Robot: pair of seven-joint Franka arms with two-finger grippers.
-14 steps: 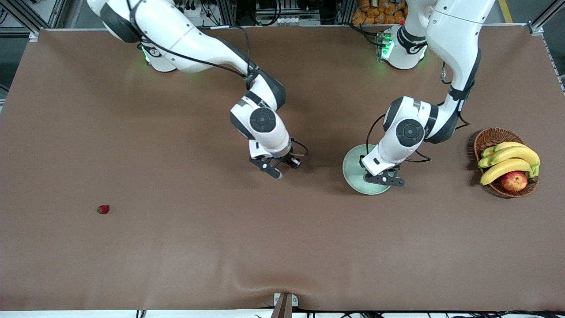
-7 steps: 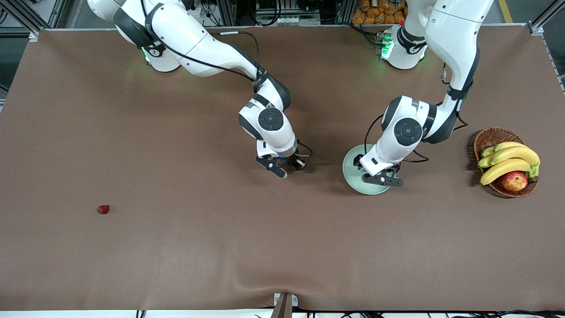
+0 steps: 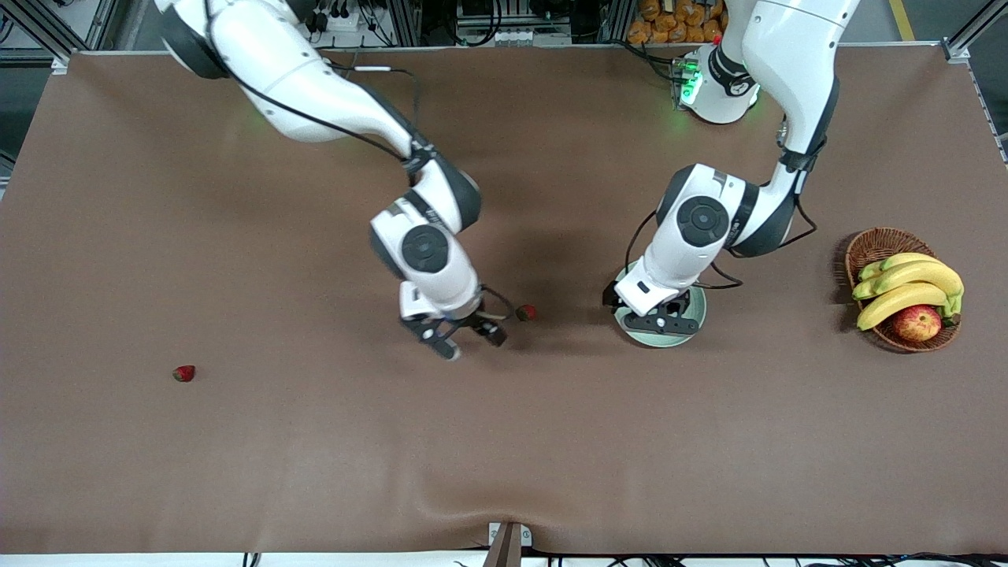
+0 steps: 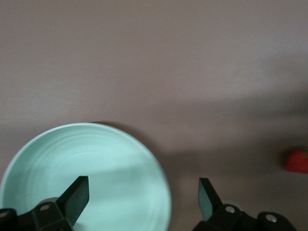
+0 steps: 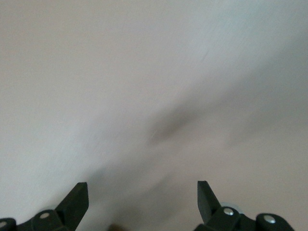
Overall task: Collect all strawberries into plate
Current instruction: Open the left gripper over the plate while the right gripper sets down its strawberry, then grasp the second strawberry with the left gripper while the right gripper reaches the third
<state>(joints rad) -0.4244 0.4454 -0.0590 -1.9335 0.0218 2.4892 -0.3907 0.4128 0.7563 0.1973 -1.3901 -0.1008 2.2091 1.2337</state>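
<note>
Strawberry (image 3: 525,313): newly on bare table at frame centre, short of the plate (image 3: 660,337) — dropped early, needs regrasping. Second strawberry (image 3: 183,373): unmoved, lower left. Plate: centre-right, contents hidden. Right gripper (image 3: 466,340): now spread, empty, shifted toward lower left beside the dropped berry. Left gripper (image 3: 660,321): spread, empty, over the plate. Basket (image 3: 874,246): right edge.

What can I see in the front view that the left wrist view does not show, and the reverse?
Only the front view shows the right gripper, open over bare table, the lone strawberry toward the right arm's end, and the basket of fruit. Only the left wrist view shows the plate's inside, with no berry visible. Both show the plate, the open left gripper above it, and the nearby strawberry.
</note>
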